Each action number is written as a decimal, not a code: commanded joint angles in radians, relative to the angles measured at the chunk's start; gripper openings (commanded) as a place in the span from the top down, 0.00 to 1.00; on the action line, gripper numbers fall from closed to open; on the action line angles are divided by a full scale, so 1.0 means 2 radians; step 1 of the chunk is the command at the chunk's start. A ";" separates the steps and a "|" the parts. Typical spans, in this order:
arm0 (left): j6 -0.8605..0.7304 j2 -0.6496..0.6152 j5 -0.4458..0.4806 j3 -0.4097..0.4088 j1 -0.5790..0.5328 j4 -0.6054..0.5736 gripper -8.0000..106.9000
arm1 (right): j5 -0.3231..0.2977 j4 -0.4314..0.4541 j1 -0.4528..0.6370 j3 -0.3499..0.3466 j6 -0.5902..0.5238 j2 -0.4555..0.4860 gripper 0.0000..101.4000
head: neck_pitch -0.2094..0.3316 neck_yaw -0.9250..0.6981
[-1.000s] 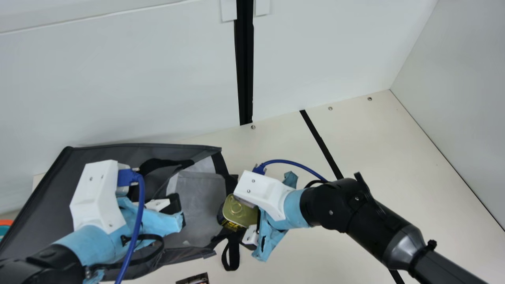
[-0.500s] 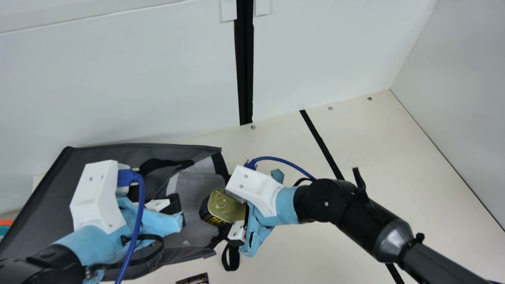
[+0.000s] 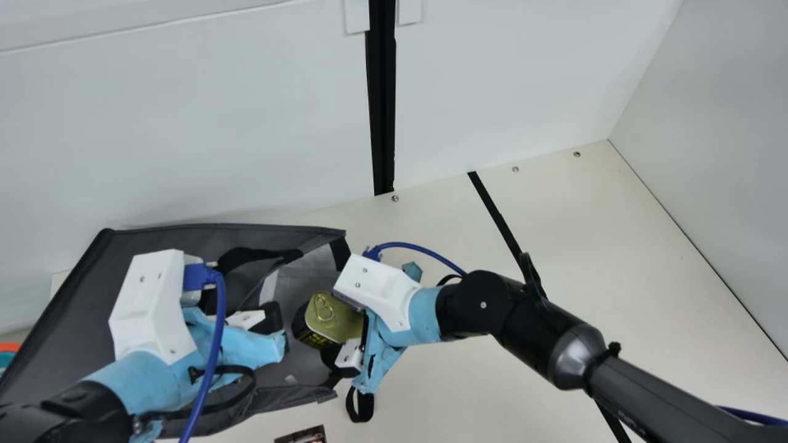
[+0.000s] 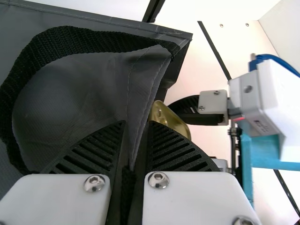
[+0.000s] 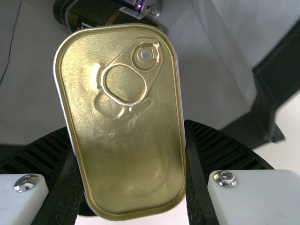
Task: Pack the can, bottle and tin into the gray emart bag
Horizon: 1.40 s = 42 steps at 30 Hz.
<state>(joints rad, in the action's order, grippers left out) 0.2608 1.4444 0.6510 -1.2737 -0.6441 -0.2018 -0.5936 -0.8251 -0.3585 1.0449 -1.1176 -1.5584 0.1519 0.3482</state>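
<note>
The right pincer [image 5: 126, 130], clamped on the tin [image 3: 332, 317], has carried it from the edge of the bag [image 3: 68, 307] to above its opening (release looks near); the left pincer [image 4: 136, 124] pinches bag cloth; a bottle [image 5: 96, 15] and can [image 5: 151, 8] lie in the bag.

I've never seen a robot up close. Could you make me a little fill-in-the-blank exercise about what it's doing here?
1. The right gripper is holding the ____, whose lid has a pull ring.
2. The left gripper pinches the edge of the gray ____.
3. The looped handle beside the left gripper is colored ____.

Missing words: tin; bag; black.
</note>
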 commanded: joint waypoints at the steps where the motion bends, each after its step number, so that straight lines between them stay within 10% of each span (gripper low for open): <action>1: 0.000 0.000 0.000 0.000 0.000 0.000 0.84 | 0.002 -0.006 -0.002 0.004 -0.004 -0.007 1.00 | 0.011 0.000; 42: 0.000 0.000 0.000 0.000 0.000 0.000 0.84 | 0.026 -0.071 -0.027 0.078 -0.073 -0.131 1.00 | 0.011 0.000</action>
<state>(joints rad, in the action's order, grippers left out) 0.2608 1.4444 0.6510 -1.2737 -0.6441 -0.2018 -0.5405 -0.9682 -0.4113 1.1981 -1.2635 -1.8201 0.1519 0.3482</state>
